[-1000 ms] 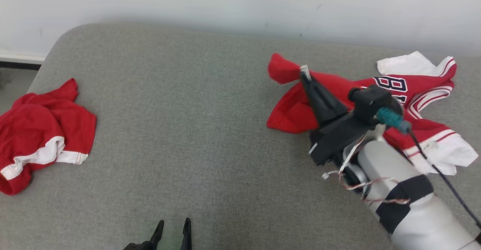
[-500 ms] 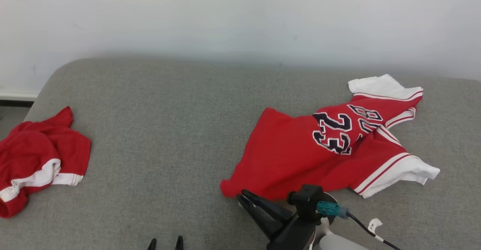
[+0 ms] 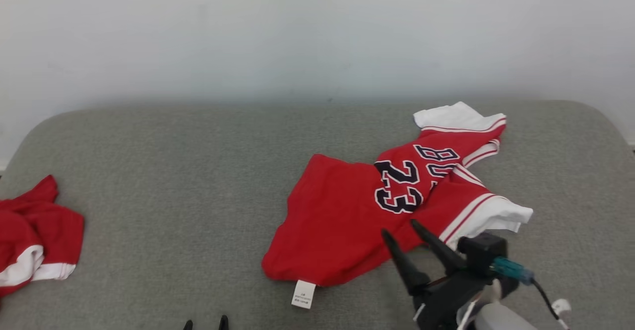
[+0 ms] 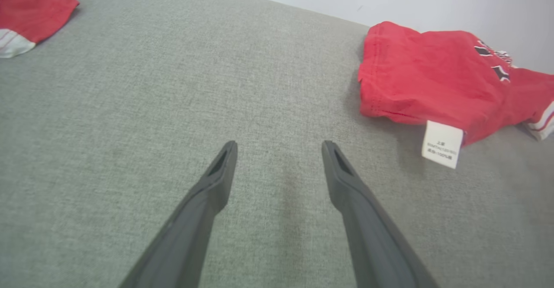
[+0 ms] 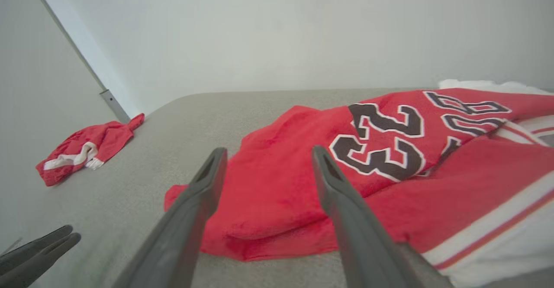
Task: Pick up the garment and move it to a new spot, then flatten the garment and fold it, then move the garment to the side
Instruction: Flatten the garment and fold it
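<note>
The garment (image 3: 337,221) is a red jersey with white trim and a dark "23". It lies spread, partly wrinkled, on the right half of the grey cushion (image 3: 173,196), with its white label (image 3: 303,294) sticking out at the near hem. My right gripper (image 3: 398,227) is open just over the jersey's near edge and holds nothing. The right wrist view shows its fingers apart above the red cloth (image 5: 281,184). My left gripper (image 4: 279,143) is open over bare cushion, left of the jersey (image 4: 433,71); its tips (image 3: 204,322) peek in at the bottom edge.
A second red garment with white trim (image 3: 30,240) lies crumpled at the cushion's far left edge. A pale wall (image 3: 317,32) runs behind the cushion. Bare grey fabric lies between the two garments.
My right gripper, shut on the jersey's hem a second ago, pulled it nearer, let go and opened. The jersey now lies spread out. The head camera has shifted.
</note>
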You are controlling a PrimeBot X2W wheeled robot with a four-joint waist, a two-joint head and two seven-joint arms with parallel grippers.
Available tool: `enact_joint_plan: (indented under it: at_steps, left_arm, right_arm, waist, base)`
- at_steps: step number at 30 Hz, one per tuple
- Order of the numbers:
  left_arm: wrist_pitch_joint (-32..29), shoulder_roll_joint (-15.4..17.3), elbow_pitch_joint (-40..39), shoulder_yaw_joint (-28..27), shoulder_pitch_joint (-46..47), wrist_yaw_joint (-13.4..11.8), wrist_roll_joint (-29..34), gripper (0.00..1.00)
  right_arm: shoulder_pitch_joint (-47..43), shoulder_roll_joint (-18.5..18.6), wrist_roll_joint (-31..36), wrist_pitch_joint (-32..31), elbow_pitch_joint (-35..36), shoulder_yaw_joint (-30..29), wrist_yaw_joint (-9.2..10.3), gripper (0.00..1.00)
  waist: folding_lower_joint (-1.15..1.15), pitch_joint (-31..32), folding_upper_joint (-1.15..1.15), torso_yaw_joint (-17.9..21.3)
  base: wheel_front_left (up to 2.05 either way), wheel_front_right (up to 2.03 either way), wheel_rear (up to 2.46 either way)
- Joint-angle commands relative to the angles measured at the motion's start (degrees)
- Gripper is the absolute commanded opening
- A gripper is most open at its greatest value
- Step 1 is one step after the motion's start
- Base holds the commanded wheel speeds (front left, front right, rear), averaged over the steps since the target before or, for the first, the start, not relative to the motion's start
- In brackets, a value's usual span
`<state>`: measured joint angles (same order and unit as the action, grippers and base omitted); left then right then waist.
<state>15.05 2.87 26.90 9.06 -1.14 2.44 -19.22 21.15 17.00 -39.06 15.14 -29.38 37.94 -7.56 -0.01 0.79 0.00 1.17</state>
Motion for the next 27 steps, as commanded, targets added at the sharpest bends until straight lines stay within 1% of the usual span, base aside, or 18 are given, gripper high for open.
enact_joint_plan:
  at_steps: [1, 6, 11, 17, 27]
  left_arm:
    - [0.2, 0.03, -0.48, -0.25, -0.72, -0.28, 0.69, 1.0]
    - [0.2, 0.02, -1.32, -0.73, -1.0, -0.31, 0.91, 1.0]
    - [0.2, 0.03, -1.65, -0.54, -0.8, -0.11, 1.04, 1.0]
    - [0.2, 0.03, -1.92, 0.18, 0.14, -0.08, 1.81, 1.0]
    - [0.2, 0.03, -1.88, 0.84, 1.8, -0.05, 2.72, 1.0]
  right_arm:
    - [-1.92, -0.26, 2.3, 0.0, 0.15, -3.77, 0.14, 1.0]
    - [-7.19, -2.07, 9.39, -0.01, 0.82, -15.15, 0.14, 1.0]
    - [-10.77, -3.49, 14.09, -0.01, 0.36, -22.95, 0.14, 1.0]
    - [-11.22, -3.86, 17.31, 0.0, -0.84, -29.01, 0.15, 1.0]
    - [-8.0, -3.82, 20.52, 0.0, -3.53, -34.86, 0.14, 1.0]
  waist:
    - [0.01, 0.48, 0.0, 2.48]
    - [0.01, 0.39, 0.0, 5.12]
    - [0.01, -0.27, 0.0, 6.71]
    - [0.01, -1.88, 0.0, 6.79]
    - [0.01, -5.77, 0.0, 5.13]
  base:
    - [0.0, 0.0, 0.0]
    - [0.0, 0.0, 0.0]
    - [0.0, 0.0, 0.0]
    - [0.0, 0.0, 0.0]
    - [0.0, 0.0, 0.0]
